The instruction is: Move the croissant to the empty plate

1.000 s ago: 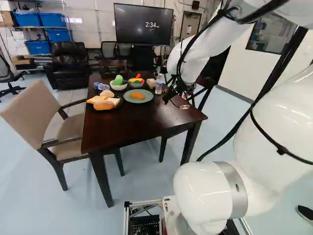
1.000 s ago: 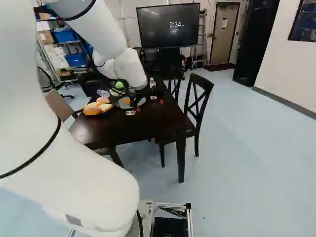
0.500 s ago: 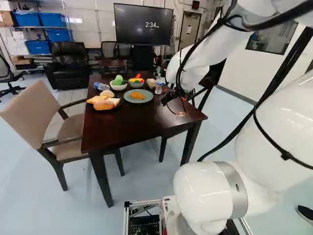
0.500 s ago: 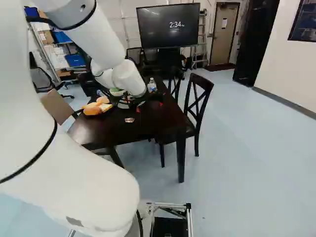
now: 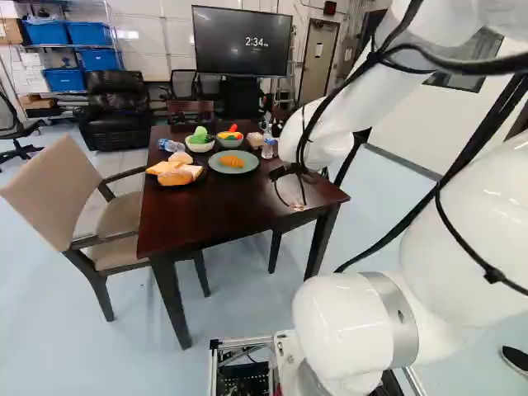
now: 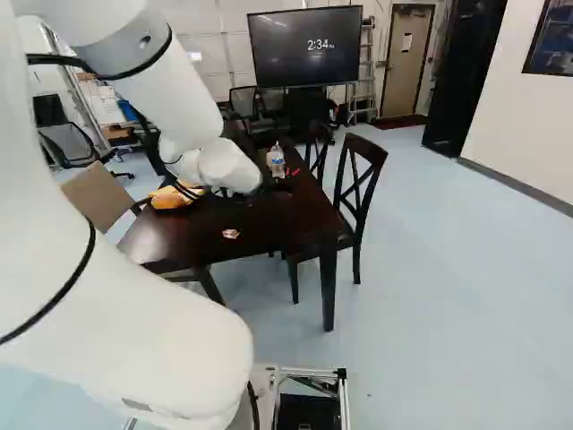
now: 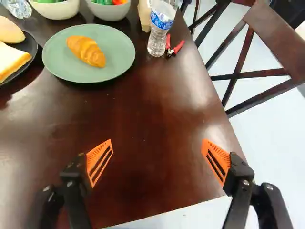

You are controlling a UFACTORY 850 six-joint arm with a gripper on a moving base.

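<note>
Table (image 7: 147, 114) holds 1 croissant (image 7: 87, 51) on plate (image 7: 117, 53).

Glossy dk wood tbl (image 7: 143, 119), smooth matt green plate (image 7: 116, 55), shiny clear plastic btl (image 7: 157, 42).

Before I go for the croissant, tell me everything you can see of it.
The croissant is golden brown with paler orange patches, plump, slightly curved and ridged crosswise; whether it is real or a toy, I can't tell. It looks whole and lies lengthwise near the middle of the round green plate, one end angled toward the gripper. Only the plate visibly touches it. The gripper's fingers are open and well short of it. Its underside is hidden.
</note>
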